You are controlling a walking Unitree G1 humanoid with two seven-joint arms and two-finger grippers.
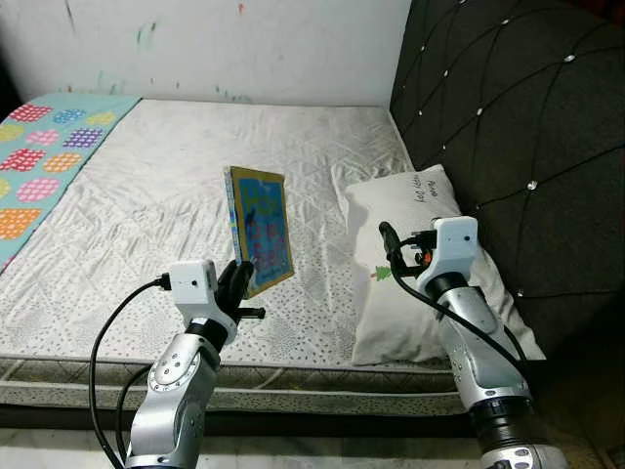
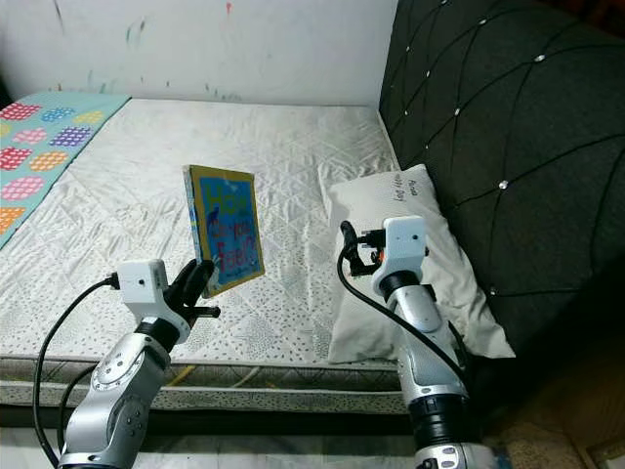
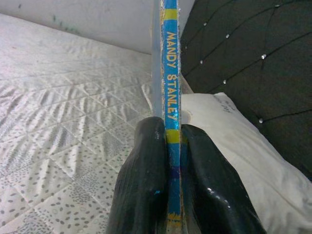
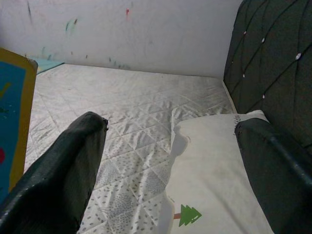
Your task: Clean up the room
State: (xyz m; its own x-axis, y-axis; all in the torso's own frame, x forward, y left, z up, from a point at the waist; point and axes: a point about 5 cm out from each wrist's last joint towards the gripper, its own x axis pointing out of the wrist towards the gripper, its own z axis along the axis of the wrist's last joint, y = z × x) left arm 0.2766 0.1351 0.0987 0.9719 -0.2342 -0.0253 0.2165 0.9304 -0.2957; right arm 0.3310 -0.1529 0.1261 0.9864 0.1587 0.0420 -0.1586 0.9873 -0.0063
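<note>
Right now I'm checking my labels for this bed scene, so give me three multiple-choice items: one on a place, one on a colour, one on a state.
1. Where does the white pillow lie?
A. On the mattress next to the dark tufted headboard
B. On the patterned blanket
C. On the floor

2. What colour is the book's spine?
A. Red with white lettering
B. Blue with yellow lettering
C. Plain black

3. How do the grippers stand?
A. Both open
B. Left open, right shut on the pillow
C. Left gripper shut on the book, right gripper open

Answers:
1 A, the pillow lies on the mattress against the headboard.
2 B, the left wrist view shows yellow letters on blue.
3 C, the left fingers clamp the upright book; the right fingers are spread above the pillow.
</note>
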